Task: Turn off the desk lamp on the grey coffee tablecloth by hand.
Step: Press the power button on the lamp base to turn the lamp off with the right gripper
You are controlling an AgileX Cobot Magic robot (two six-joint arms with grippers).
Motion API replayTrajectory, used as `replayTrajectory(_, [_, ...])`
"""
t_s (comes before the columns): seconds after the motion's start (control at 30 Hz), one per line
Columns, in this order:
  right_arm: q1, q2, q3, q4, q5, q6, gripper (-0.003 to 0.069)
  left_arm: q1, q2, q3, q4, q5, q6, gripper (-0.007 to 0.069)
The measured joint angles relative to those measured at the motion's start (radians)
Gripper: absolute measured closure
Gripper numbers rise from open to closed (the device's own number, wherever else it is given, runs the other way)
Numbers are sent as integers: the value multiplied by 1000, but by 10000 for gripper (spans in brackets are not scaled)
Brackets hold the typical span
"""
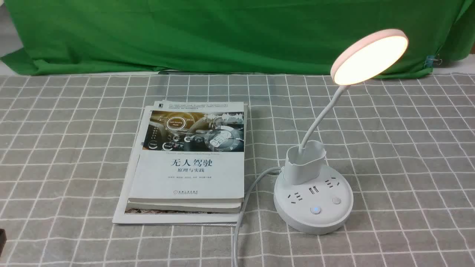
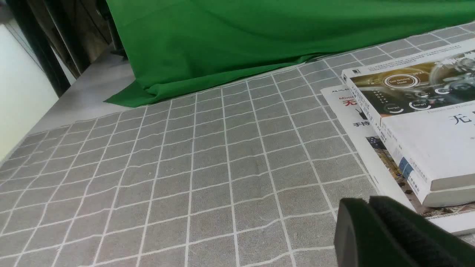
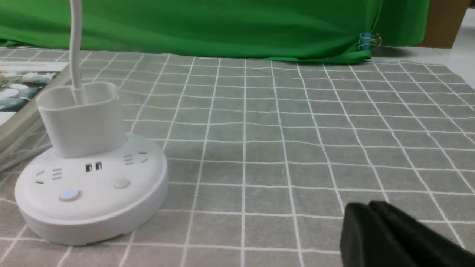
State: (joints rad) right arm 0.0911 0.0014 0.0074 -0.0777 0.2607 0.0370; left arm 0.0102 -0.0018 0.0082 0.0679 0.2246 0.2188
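The white desk lamp (image 1: 313, 200) stands right of centre on the grey coffee tablecloth (image 1: 400, 155). Its round disc head (image 1: 369, 56) glows, and one button on the base (image 1: 315, 210) shows a blue light beside a plain button (image 1: 336, 200). The base also shows in the right wrist view (image 3: 92, 193). My right gripper (image 3: 367, 207) is shut and empty, well above the cloth to the right of the base and apart from it. My left gripper (image 2: 367, 202) is shut and empty, well above the cloth beside the books. Only a dark sliver (image 1: 2, 241) shows in the front view.
Three stacked books (image 1: 189, 163) lie left of the lamp; they also show in the left wrist view (image 2: 419, 122). The lamp's white cord (image 1: 241, 211) runs from the base toward the front edge. A green cloth (image 1: 222, 33) hangs at the back, with a blue clip (image 1: 432, 60).
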Motion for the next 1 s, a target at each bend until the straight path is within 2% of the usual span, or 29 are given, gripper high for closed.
replayTrajectory(0.8, [0, 0, 0, 0, -3, -2, 612, 0, 0, 0, 0, 0, 0, 606])
replayTrajectory(0.9, [0, 0, 0, 0, -30, -2, 612, 0, 0, 0, 0, 0, 0, 606])
replayTrajectory(1.0, [0, 0, 0, 0, -136, -2, 612, 0, 0, 0, 0, 0, 0, 606])
